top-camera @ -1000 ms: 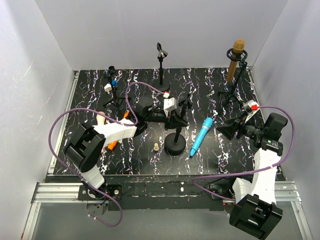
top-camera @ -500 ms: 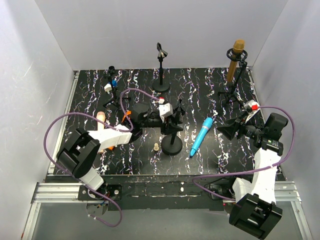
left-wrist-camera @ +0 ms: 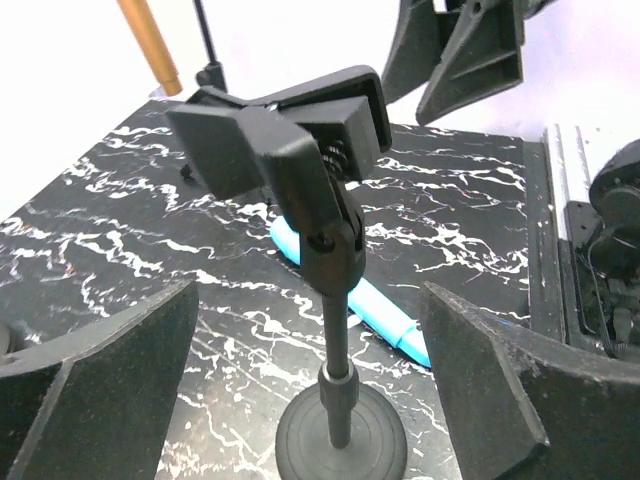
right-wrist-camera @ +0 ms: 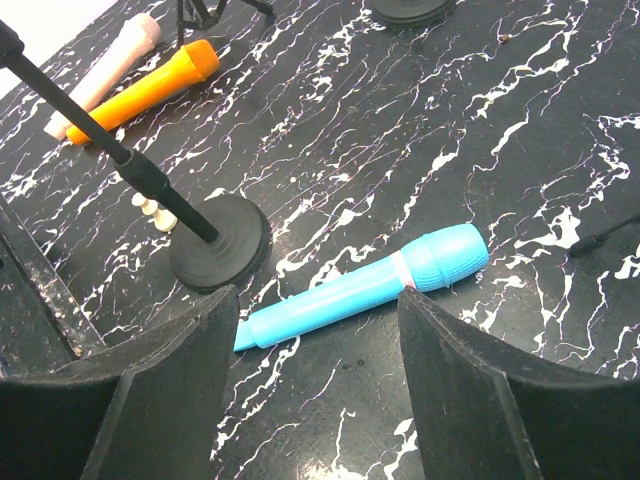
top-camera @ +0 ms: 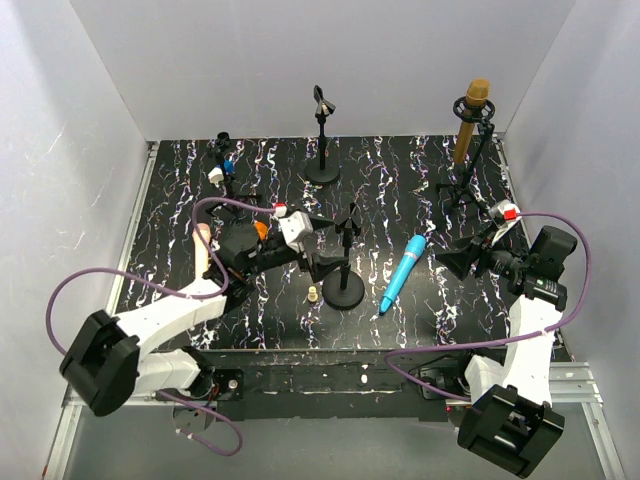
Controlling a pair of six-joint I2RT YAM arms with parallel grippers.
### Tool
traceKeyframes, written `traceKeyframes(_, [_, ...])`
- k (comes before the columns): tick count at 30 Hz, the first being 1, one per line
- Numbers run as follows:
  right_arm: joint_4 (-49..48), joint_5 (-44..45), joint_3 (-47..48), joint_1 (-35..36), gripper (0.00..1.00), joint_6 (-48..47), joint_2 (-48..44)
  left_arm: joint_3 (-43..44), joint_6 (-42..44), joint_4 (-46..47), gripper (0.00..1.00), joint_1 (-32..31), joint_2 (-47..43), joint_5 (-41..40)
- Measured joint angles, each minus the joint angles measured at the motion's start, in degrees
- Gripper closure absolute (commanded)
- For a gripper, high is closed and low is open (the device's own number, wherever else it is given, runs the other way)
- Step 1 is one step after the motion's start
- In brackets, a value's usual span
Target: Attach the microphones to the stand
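The black, white-veined worktop [top-camera: 400, 180] carries four black metal stands [top-camera: 321, 140]. The left gripper [left-wrist-camera: 310, 300] is spread just left of the near round-based stand [top-camera: 346, 285]. The right gripper [right-wrist-camera: 318, 300] is spread to the right of the light blue plastic microphone [right-wrist-camera: 440, 258], which lies flat with its head far-right. Of four microphones, the golden-brown microphone [top-camera: 467, 130] stands head-up in the far-right tripod [top-camera: 462, 190]. The orange microphone [right-wrist-camera: 150, 88] and pale pink microphone [right-wrist-camera: 105, 65] lie at left.

Light blue mic [right-wrist-camera: 360, 285] lies flat beside the round-base stand [right-wrist-camera: 218, 240]. Orange mic [right-wrist-camera: 150, 88] and pink mic [right-wrist-camera: 105, 70] lie side by side. Golden-brown mic [top-camera: 470, 120] sits upright in the back-right stand [top-camera: 462, 190].
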State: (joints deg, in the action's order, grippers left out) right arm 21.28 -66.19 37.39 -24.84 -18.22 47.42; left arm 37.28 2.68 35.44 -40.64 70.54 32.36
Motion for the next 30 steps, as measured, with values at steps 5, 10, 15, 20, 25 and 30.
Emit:
traceKeyframes(5, [0.0,0.0,0.0,-0.1,0.28,0.0,0.3,-5.1,-3.5,-2.7,0.05,-1.1,-9.2,-8.0])
traceKeyframes(10, [0.0,0.0,0.0,-0.1,0.28,0.0,0.8,-6.7,-6.7,-5.8,0.05,-8.2,-15.2,-20.5])
traceKeyframes(15, [0.0,0.0,0.0,-0.2,0.28,0.0,1.3,-6.7,-7.0,-6.6,0.08,-17.7,-13.6,-35.5])
traceKeyframes(20, [0.0,0.0,0.0,-0.2,0.28,0.0,1.5,-6.7,-5.0,-3.3,0.14,-24.3,-7.4,-48.1])
traceKeyframes(25, [0.1,0.0,0.0,-0.2,0.28,0.0,1.7,-6.7,-1.5,3.0,0.24,-26.6,2.2,-57.0])
traceKeyframes(30, [0.2,0.0,0.0,-0.2,0.28,0.0,1.8,-5.7,0.9,7.5,0.32,-26.7,8.3,-61.5])
